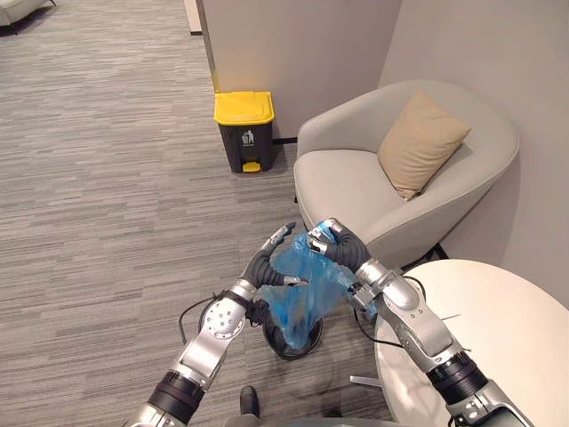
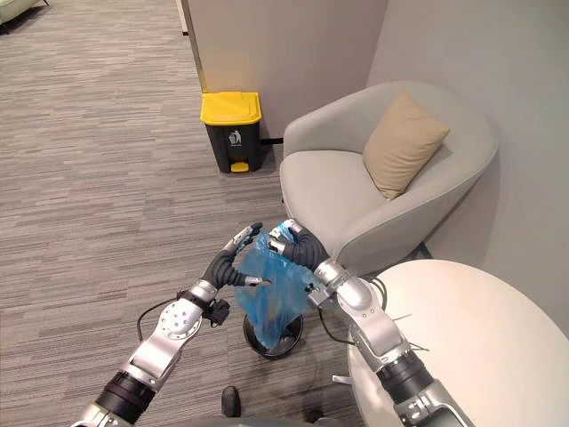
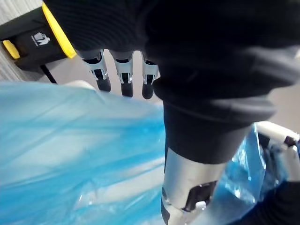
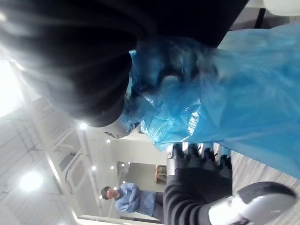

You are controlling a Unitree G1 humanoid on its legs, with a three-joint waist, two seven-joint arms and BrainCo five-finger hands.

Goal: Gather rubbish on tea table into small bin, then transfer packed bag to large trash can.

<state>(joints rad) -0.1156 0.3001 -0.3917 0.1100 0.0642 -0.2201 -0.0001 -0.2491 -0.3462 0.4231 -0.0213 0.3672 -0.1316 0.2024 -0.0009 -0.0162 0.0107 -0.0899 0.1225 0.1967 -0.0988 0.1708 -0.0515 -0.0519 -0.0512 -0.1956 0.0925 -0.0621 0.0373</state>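
One large trash can point(image 1: 244, 130), dark with a yellow lid, stands by the wall, well apart from the hands. One left hand point(image 1: 267, 262) is raised against the left side of one blue bag point(image 1: 307, 289); its fingers are straight and spread, gripping nothing. The bag hangs upright, its lower end above one small bin point(image 1: 313, 342) on the carpet. Only part of the bin's dark rim is visible. One right hand point(image 1: 342, 245) is curled round the bag's bunched top, its fingertips buried in the plastic. One armchair point(image 1: 356, 191) holds one cushion point(image 1: 422, 142). One white table point(image 1: 498, 329) is cut off at the edge. Bag contents cannot be made out.
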